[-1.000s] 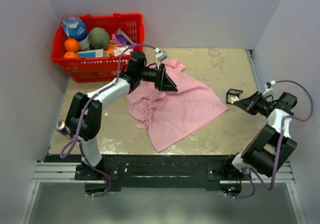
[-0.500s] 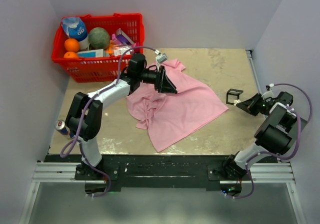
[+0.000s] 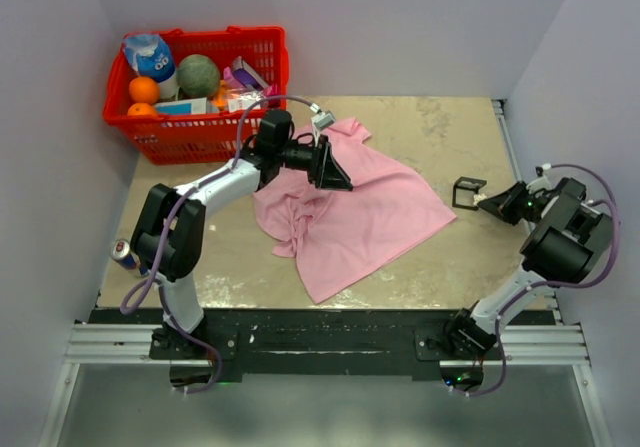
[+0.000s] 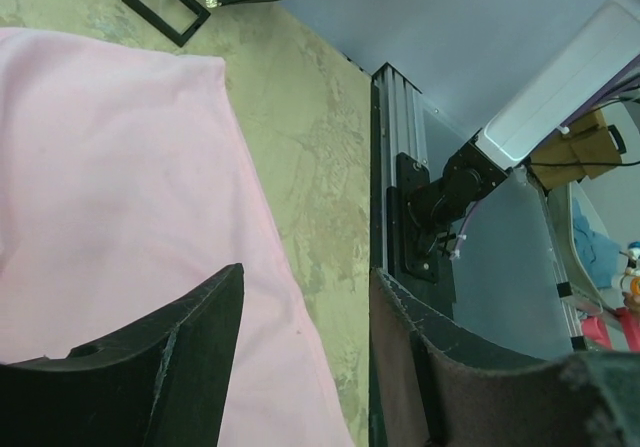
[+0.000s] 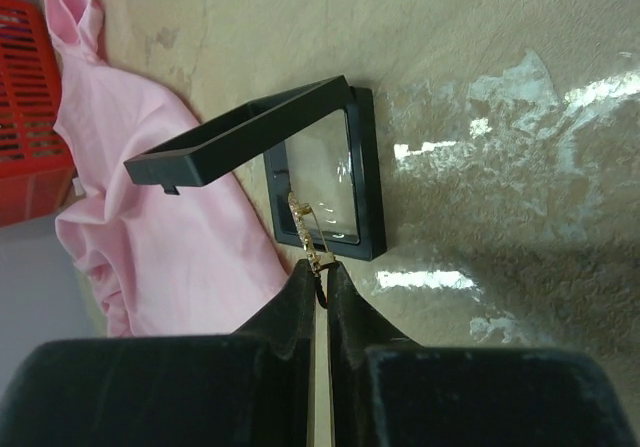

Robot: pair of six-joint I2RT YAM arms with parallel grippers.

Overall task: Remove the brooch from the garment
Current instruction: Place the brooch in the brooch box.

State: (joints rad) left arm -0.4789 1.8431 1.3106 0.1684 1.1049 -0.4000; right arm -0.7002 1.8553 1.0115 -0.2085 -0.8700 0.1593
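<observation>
1. Gold-white brooch (image 5: 303, 229) was pinched in the pressed-together right tool (image 5: 321, 275), its long axis pointing into the open black case (image 5: 365, 172) directly ahead.
2. Left tool (image 4: 305, 312) stood spread over the pink garment (image 4: 110, 197), well left of the brooch.

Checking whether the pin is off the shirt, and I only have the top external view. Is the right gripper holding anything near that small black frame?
Observer: Yes. The right wrist view shows the right gripper pinched shut on the brooch, a thin gold piece.
Operator: Is it in the frame?
Observer: That frame is an open black box with its lid tilted up. The brooch is over its clear base; I cannot tell whether it touches.
Operator: And the left gripper?
Observer: The left wrist view shows the left gripper open over the garment, gripping nothing.
</observation>
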